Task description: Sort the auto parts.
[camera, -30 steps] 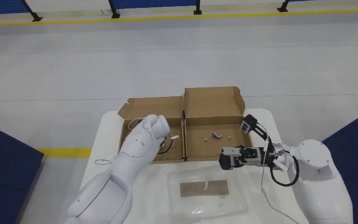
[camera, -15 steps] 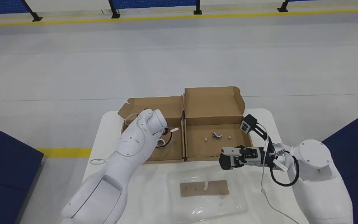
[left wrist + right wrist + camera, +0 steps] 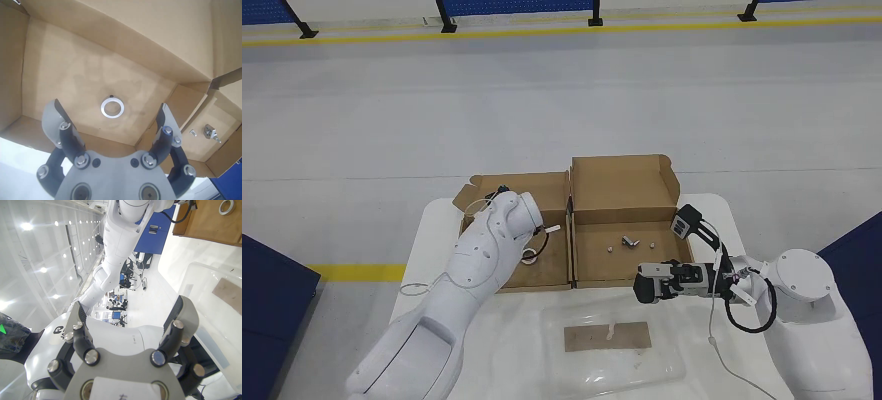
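My left gripper (image 3: pixel 110 104) hangs wide open and empty over the ring (image 3: pixel 112 109), which lies alone in its box (image 3: pixel 66 66), sorted apart from the bolt (image 3: pixel 193 132), while the right gripper (image 3: pixel 129 302) idles spread, holding nothing.

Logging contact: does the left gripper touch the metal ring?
Apart. Left wrist view: bare cardboard shows between the metal ring and each open finger of the left gripper.

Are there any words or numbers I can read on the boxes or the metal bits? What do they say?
Nothing here can be quoted.
Box holding the ring: plain cardboard, no writing.
Metal ring: no writing to be seen.
Box holding the small parts: plain cardboard, no writing.
Small block and bolt: too small to tell.
White sticker on the right wrist: cut off at the edge, cannot be read.
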Robot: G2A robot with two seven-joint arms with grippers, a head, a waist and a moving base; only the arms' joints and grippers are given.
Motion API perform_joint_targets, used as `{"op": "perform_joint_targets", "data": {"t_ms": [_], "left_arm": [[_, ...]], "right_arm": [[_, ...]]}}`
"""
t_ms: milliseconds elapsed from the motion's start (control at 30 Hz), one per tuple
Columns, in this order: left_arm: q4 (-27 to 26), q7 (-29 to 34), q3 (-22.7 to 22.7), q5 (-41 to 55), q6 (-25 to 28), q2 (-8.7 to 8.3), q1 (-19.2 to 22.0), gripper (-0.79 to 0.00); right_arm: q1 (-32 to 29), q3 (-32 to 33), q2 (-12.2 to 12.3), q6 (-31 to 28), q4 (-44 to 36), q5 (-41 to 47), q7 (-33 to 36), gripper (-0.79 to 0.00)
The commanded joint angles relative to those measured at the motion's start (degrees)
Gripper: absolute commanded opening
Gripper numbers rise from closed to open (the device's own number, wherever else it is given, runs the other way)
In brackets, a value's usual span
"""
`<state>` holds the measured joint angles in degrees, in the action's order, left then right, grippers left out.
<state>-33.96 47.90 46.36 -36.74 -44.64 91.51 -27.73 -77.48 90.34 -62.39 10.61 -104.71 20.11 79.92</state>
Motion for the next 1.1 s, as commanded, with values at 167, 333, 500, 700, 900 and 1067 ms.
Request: {"op": "perform_joint_targets", "data": {"t_ms": [167,333,500,700,900,1067], "left_arm": [[-1.6,-0.5,2.6,3.0,2.1,-0.58,-1.0,0.000],[-10.2,0.9,9.0,7.7,5.0,-2.90,-5.0,0.000],[-28.7,6.2,19.3,11.4,6.4,-6.89,-15.8,0.000],[-51.5,12.4,29.5,14.4,6.8,-10.23,-32.4,0.000],[-63.8,16.7,36.5,23.0,9.1,-11.67,-42.6,0.000],[-69.0,18.7,39.9,29.4,11.5,-12.40,-47.3,0.000]], "right_arm": [[0.0,0.0,0.0,0.0,0.0,0.0,0.0,0.000],[0.0,0.0,0.0,0.0,0.0,0.0,0.0,0.000],[0.0,0.0,0.0,0.0,0.0,0.0,0.0,0.000],[0.0,0.0,0.0,0.0,0.0,0.0,0.0,0.000],[0.0,0.0,0.0,0.0,0.0,0.0,0.0,0.000],[0.0,0.0,0.0,0.0,0.0,0.0,0.0,0.000]]}}
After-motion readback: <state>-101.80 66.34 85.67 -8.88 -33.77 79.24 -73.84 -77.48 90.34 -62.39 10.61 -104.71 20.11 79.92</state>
